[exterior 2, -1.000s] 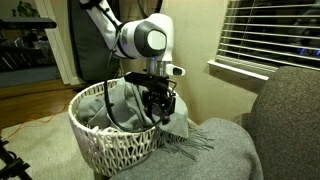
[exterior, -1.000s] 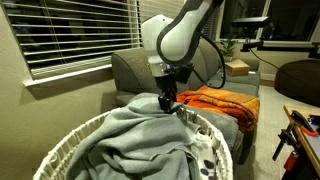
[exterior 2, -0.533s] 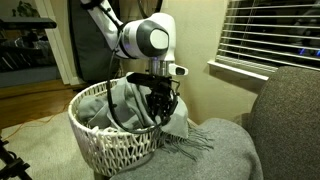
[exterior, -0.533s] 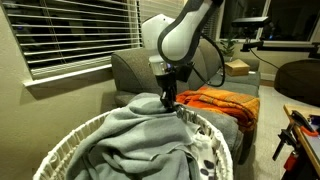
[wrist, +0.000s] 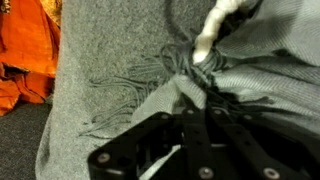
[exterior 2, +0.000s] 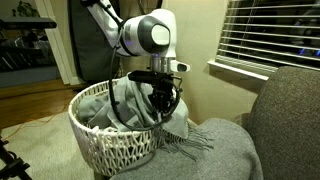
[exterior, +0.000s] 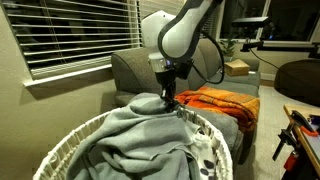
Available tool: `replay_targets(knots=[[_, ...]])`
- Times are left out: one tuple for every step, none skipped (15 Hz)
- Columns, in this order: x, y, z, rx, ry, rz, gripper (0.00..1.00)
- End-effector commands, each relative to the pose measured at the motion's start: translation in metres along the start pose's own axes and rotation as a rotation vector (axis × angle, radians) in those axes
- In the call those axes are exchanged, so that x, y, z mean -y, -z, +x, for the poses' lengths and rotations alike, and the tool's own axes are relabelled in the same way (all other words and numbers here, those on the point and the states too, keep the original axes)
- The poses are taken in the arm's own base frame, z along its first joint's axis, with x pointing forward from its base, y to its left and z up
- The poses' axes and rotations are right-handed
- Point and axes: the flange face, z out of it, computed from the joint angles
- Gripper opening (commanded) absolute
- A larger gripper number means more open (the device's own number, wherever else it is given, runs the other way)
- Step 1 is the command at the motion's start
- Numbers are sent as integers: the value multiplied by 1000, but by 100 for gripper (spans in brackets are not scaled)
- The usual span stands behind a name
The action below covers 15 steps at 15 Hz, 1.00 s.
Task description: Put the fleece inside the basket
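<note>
The gripper (exterior: 167, 98) of a Franka arm comes down at centre frame onto the far rim of the basket (exterior: 62, 143), its jaws drawn close on a bunched peak of the fleece (exterior: 130, 135). The fabric rises to a point at the fingertips, which suggests a firm pinch.

Most of the fleece already lies heaped inside the basket, filling the lower left of the frame. In an exterior view, one fringed edge (exterior 2: 188, 140) hangs over the rim at centre and trails onto the grey sofa seat (exterior 2: 225, 150) at lower right. The wrist view shows the same tassels splayed across the upholstery at centre left.

The step in hand appears to be gathering this last overhanging part. The next move likely calls for lifting the pinched fold clear of the braided rim, carrying it toward the middle of the basket and letting go there, so that the fringe follows over the edge instead of catching on the open weave.

The fleece is plain light grey, soft and heavily wrinkled. An orange blanket (exterior: 215, 100) lies on the sofa at centre right, apart from it.
</note>
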Motion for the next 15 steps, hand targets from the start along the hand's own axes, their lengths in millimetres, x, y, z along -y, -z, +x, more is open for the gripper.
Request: replay_targets(knots=[[19,33,-11,-19,2,-21,2],[26,42,-13,-27,7,-23,2],[33,49,-14,-32,10,-26,2],[41,58,-15,-40,15,-29,2],[49,66,-17,-44,21,-35,2],[58,75,-19,-47,29,-38,2],[67,82,-21,-48,33,-42,2],[76,90,-24,-50,39,-44,2],[84,97,-26,-52,47,-44,2],[94,104,-28,-54,55,-45,2],[103,111,-30,-55,63,-44,2],[113,116,-31,-55,74,-44,2],[121,122,-31,-57,86,-41,2],[130,128,-32,-61,100,-37,2],[138,132,-32,-65,113,-33,2]])
